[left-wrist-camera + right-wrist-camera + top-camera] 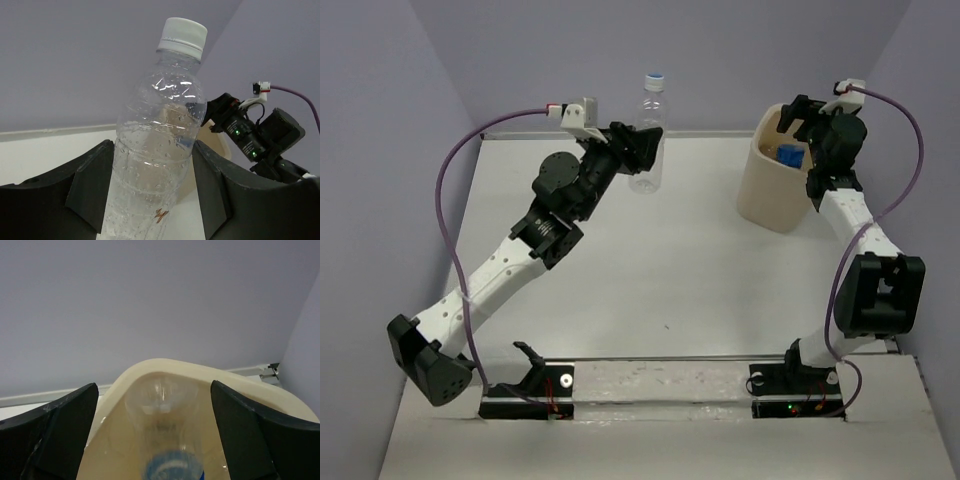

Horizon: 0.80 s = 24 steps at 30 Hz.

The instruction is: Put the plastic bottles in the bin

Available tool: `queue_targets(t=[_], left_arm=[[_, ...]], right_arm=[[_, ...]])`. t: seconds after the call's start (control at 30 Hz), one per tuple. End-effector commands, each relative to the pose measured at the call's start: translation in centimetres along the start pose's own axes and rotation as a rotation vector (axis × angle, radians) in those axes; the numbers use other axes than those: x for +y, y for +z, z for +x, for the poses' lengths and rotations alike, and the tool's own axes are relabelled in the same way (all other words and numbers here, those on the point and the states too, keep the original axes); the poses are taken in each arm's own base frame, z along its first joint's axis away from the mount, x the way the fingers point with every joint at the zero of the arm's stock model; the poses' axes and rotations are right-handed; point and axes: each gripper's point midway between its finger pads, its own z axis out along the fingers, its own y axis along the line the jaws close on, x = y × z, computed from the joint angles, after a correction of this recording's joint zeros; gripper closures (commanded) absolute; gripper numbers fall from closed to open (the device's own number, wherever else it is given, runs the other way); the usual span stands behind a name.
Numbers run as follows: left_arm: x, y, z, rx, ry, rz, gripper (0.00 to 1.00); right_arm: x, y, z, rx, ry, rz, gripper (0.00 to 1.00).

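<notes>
Two bottles here: left fingers (90, 185) are clamped on a clear pale-capped bottle (155, 140), upright near the tabletop's (650, 270) far edge. Right fingers (60, 425) are spread wide over the bin (760, 195) by the far right corner, with a blue-labelled bottle (162, 415) inside it. Label text is unreadable.

The bin (770, 195) stands on the counter (650, 280) at the far right. A bottle (651, 108) is upright at the far middle, well apart from the bin and to its left, near the back wall. The left claw (638, 148) reaches in from the near left, one finger against each side of that bottle. The right claw (803, 140) hangs over the bin's mouth on its right side, fingers spread wide. A second bottle (788, 155) lies inside the bin, below and between those fingers, touching neither.
</notes>
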Motion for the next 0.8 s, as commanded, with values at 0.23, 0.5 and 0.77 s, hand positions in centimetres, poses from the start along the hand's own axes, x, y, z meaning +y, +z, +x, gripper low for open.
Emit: queue_targets(t=[0.23,0.5,0.77], left_arm=[[-9.1,8.5,-4.6,-0.213,-0.102,0.293,0.73],[-13.8,14.2,-1.0,-0.2,-0.162,0.463,0.72],[-17.2,17.5,-0.6,-0.314,-0.2,0.566,0.67]], right_arm=[[4.6,-12.0,-12.2,-0.168,0.321,-0.104,0.65],[8.1,-21.6,-7.7,-0.085,0.502,-0.292,1.0],[10.2,-28.5,-7.1,-0.025,0.415,-0.383,1.0]])
